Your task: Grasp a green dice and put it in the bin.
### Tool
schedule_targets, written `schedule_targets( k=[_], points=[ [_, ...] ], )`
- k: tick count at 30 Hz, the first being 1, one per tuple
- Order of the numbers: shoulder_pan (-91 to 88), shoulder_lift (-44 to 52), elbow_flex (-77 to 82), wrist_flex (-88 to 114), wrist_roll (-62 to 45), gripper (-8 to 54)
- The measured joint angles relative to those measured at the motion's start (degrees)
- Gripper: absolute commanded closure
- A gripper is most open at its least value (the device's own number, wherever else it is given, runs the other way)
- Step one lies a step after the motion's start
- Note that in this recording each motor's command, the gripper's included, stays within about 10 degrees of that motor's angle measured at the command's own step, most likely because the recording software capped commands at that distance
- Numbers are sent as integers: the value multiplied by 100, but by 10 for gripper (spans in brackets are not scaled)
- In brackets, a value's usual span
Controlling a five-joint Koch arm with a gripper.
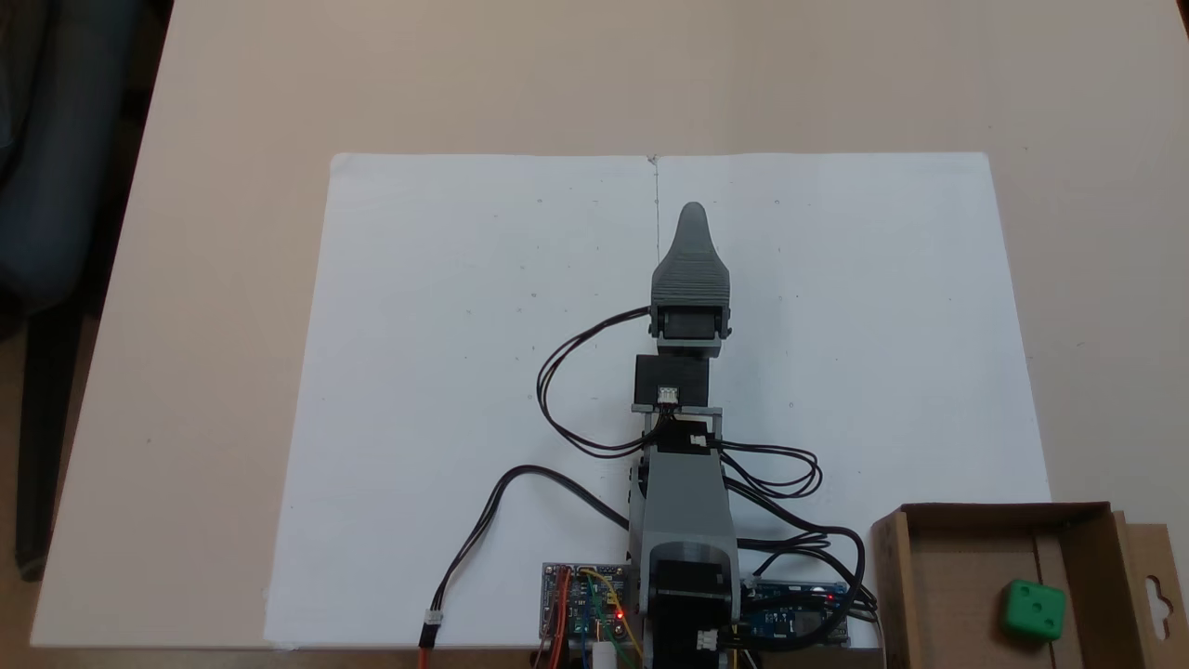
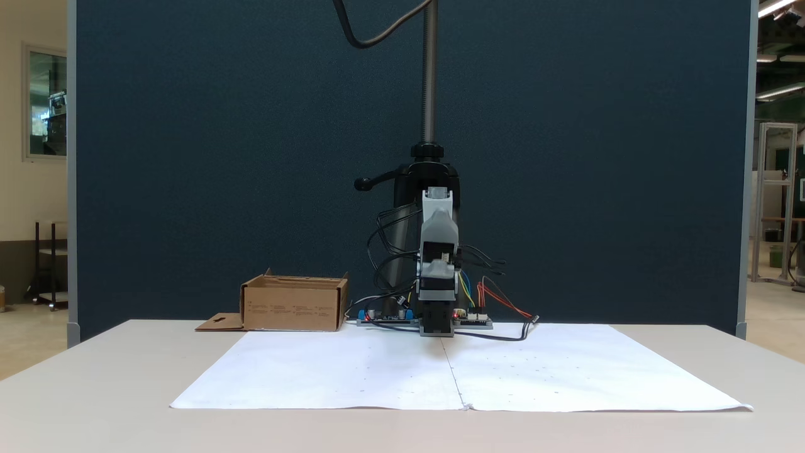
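Observation:
The green dice lies inside the bin, a shallow brown cardboard box at the lower right of a fixed view. In the other fixed view the bin stands left of the arm's base and its walls hide the dice. My gripper stretches out over the middle of the white paper, far from the bin. Its jaws lie one over the other, so the gap between them is hidden. Seen head-on, the gripper is a grey shape raised above the paper, with nothing visible in it.
White paper sheets cover the table's middle. Circuit boards and looping black cables sit around the arm's base. The bin's side flap with the hang-hole lies flat on the table. A dark partition stands behind.

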Motion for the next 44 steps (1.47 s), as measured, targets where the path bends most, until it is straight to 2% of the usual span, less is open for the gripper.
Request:
schedule_targets(
  k=[44],
  points=[
    [-290,0,0,-272,-44,6]
  ],
)
